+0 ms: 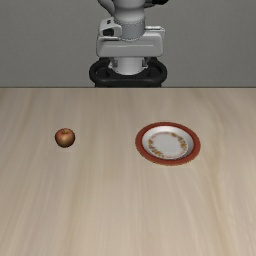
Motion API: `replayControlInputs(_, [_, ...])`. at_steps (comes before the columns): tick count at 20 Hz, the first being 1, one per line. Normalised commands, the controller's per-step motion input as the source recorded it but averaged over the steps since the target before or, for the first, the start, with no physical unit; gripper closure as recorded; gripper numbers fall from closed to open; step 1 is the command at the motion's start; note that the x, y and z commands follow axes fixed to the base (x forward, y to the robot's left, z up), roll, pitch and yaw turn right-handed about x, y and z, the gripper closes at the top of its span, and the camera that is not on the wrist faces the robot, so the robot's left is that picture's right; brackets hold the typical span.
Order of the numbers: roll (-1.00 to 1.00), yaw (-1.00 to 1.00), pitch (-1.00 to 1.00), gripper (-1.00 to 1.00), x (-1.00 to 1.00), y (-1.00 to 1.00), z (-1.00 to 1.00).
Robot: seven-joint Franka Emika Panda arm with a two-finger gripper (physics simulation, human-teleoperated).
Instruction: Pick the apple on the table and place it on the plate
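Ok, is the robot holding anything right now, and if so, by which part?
Nothing is held. The apple lies free on the table, apart from the arm and from the plate.

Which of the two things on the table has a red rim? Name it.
The plate, on the exterior view's right: flat and white-centred. The apple at that view's left is a small brownish ball.

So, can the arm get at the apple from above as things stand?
Probably yes: the apple lies alone on the table, well apart from the plate, and nothing stands over it.
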Motion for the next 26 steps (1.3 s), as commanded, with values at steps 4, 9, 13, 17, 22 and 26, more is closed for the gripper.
replayControlInputs(4, [0.00, 0.00, 0.00, -1.00, 0.00, -1.00, 0.00])
replayControlInputs(9, [0.00, 0.00, 0.00, -1.00, 0.00, -1.00, 0.00])
replayControlInputs(13, [0.00, 0.00, 0.00, -1.00, 0.00, -1.00, 0.00])
replayControlInputs(17, [0.00, 0.00, 0.00, -1.00, 0.00, -1.00, 0.00])
replayControlInputs(22, [0.00, 0.00, 0.00, -1.00, 0.80, -0.20, 0.00])
replayControlInputs(26, [0.00, 0.00, 0.00, -1.00, 1.00, 0.00, 0.00])
